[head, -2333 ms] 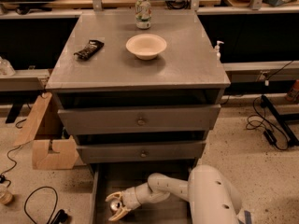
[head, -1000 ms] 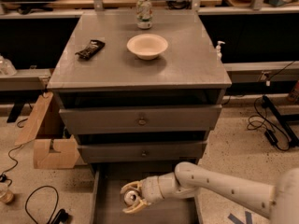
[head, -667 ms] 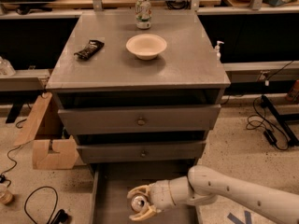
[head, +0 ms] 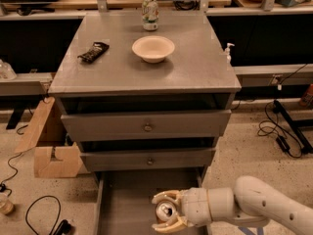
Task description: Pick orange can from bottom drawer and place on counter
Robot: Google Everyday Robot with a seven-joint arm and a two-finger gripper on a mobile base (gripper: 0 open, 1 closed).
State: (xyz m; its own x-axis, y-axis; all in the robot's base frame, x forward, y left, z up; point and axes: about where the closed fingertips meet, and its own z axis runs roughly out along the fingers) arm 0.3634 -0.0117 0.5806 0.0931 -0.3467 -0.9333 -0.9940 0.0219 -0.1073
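gripper [head: 160, 212] raised over bottom drawer [head: 124, 199], fingers clamped round orange can [head: 166, 209], silver top toward camera. left of gripper: bare drawer floor, then low side wall. can likely light, thin-walled, slick; hold mid-body, gentle squeeze. just above gripper: upper drawer fronts [head: 146, 156] overhang, back out before lifting higher. counter [head: 195, 67] far above, open patch up-right.

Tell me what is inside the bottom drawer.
The gripper is above the bottom drawer, shut around the orange can; only the can's silver top shows. The arm hides the drawer's right part.
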